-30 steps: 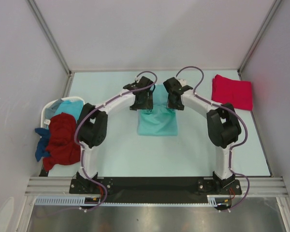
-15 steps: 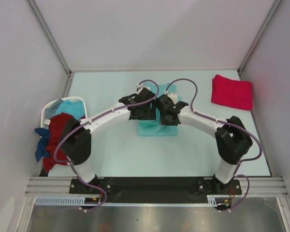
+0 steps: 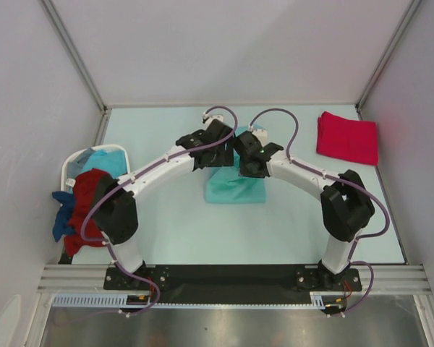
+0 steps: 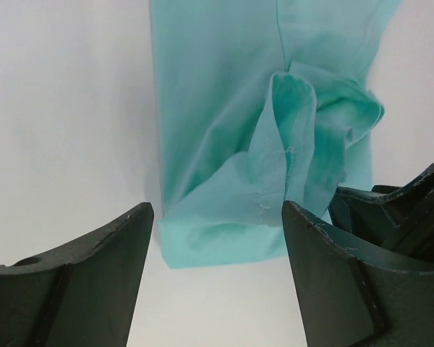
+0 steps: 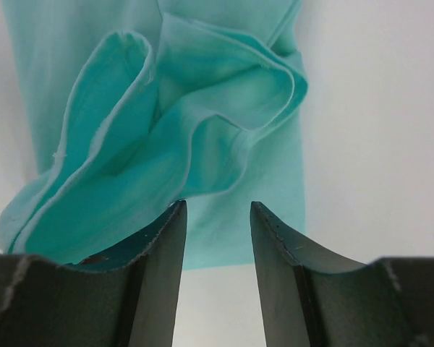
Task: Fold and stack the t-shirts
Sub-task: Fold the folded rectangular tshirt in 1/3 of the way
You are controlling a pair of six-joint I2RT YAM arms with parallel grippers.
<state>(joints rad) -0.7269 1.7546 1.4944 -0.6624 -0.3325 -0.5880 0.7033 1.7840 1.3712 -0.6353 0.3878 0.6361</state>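
The light teal t-shirt [image 3: 235, 186] lies on the table [image 3: 311, 224], in the middle, and is only partly folded, into a long strip. Its middle is bunched up in loose folds [image 5: 202, 123].

The left gripper [image 3: 211, 150] hangs over the far left part of the teal shirt. From its own camera, the left gripper [image 4: 217, 210] has its two fingers [image 4: 94, 275] spread wide. Nothing is between them, and the cloth sits lower down.

The right gripper [image 3: 250, 160] hangs over the far right part of the teal shirt, just beside the left one. From its own camera, the right gripper [image 5: 217, 206] has a smaller gap between its fingers [image 5: 282, 267], but they are apart and pinch no cloth. A fold of the teal shirt comes very close to one finger. I cannot tell if it touches.

A bright red t-shirt [image 3: 347, 137] lies folded well away from the teal shirt, to its right and farther back.

A white basket [image 3: 74, 163] sits well away to the left of the teal shirt. A light blue t-shirt [image 3: 105, 160] is inside it. A dark red t-shirt [image 3: 94, 206] hangs over the near edge of the basket in a heap. A blue t-shirt [image 3: 60, 220] pokes out on the side of the heap farthest from the teal shirt.
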